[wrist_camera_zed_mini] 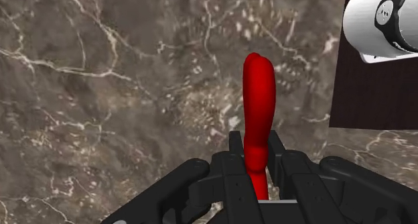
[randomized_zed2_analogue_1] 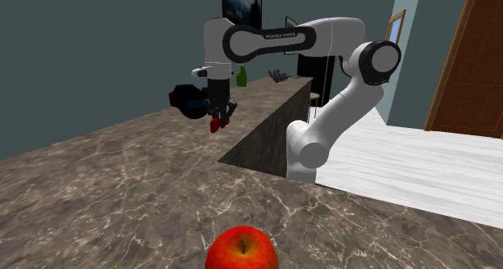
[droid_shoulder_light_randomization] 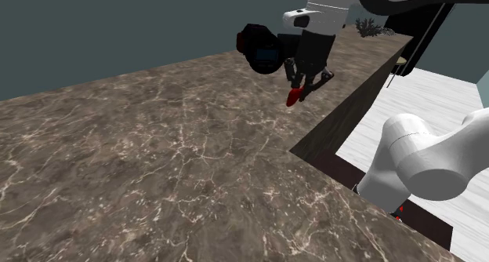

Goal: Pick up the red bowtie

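Dim, flat, even light across every view.

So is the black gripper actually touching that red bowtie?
Touching. In the wrist view the gripper clasps the red bowtie between its two fingers.

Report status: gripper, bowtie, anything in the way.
Gripper shut on red bowtie. Bowtie apparently lifted off the marble counter. Black camera-like object close by; red apple sits far off.
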Robot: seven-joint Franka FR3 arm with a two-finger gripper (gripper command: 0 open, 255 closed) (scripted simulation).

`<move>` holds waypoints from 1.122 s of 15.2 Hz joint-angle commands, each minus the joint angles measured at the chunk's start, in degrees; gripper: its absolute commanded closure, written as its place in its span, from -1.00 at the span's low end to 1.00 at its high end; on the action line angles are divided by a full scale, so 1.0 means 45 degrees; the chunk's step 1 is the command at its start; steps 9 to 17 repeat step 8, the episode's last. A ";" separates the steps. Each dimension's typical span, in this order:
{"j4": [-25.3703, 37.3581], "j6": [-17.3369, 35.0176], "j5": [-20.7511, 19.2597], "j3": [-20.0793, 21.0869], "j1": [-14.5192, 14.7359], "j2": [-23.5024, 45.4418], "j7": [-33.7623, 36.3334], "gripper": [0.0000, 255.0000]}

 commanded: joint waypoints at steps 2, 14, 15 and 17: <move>0.0538 -0.0491 0.0033 0.0039 0.0018 0.0051 0.0015 1.00; 0.1349 -0.1141 0.0073 0.0076 0.0044 0.0213 0.0020 1.00; 0.1349 -0.1141 0.0073 0.0076 0.0044 0.0213 0.0020 1.00; 0.1349 -0.1141 0.0073 0.0076 0.0044 0.0213 0.0020 1.00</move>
